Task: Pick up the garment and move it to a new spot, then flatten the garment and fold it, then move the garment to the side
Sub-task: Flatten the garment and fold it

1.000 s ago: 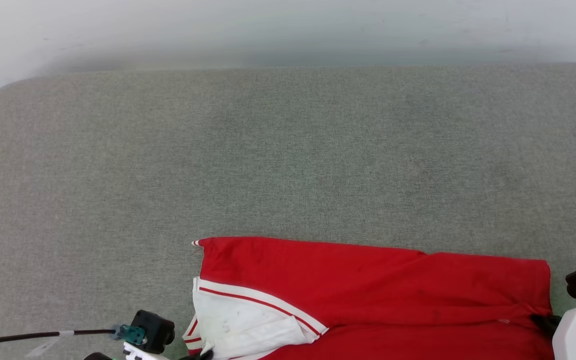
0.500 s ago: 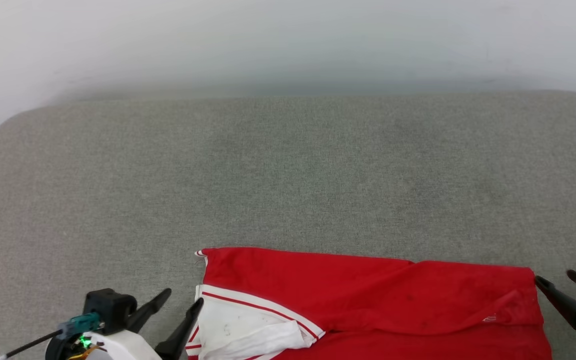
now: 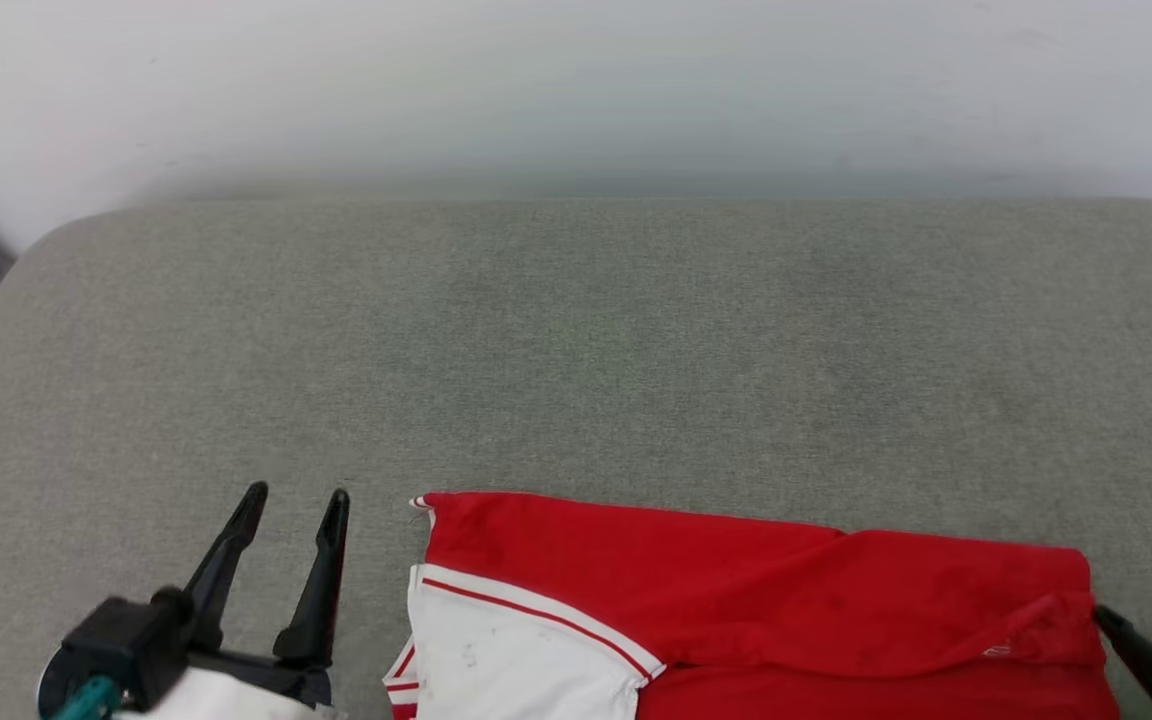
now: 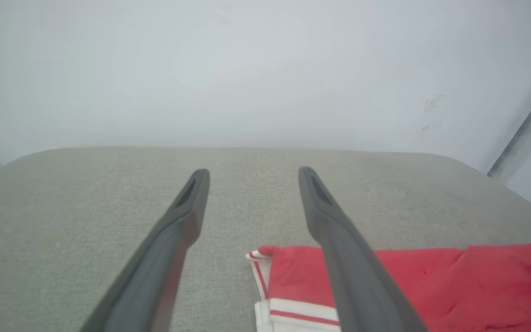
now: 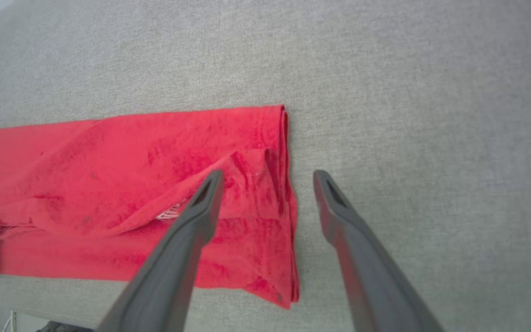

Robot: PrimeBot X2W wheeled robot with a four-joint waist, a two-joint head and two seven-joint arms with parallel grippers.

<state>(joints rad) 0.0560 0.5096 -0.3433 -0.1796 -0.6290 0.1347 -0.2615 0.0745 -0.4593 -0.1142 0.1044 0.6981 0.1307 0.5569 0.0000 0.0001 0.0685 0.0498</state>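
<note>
- the garment [image 3: 766,600] is laid out as a long folded band, running left to right along the near edge of the grey fabric-covered tabletop [image 3: 576,350]
- red cloth is seen across most of it, with a few soft wrinkles toward the right end
- a white sleeve [image 3: 506,660] with red-and-white striped trim is tucked at the near left corner, flat against the red part
- no lettering or number can be made out on the side that's facing up
- the left hand [image 3: 297,493] is parked just to the left of the garment, over bare tabletop, fingers spread wide with nothing between them
- from the left wrist view, the garment's far left corner is seen just behind the right-side finger; no contact can be made out
- the right hand [image 3: 1133,617] is found at the garment's right end, fingers also spread apart and nothing pinched
- in the right wrist view one finger [image 5: 191,221] is seen over the red cloth and the other over bare tabletop, with the folded right edge lying between them
- whether that finger is actually touching the cloth can't be told
- the far half of the tabletop is backed by a plain pale wall [image 3: 576,90]
</note>
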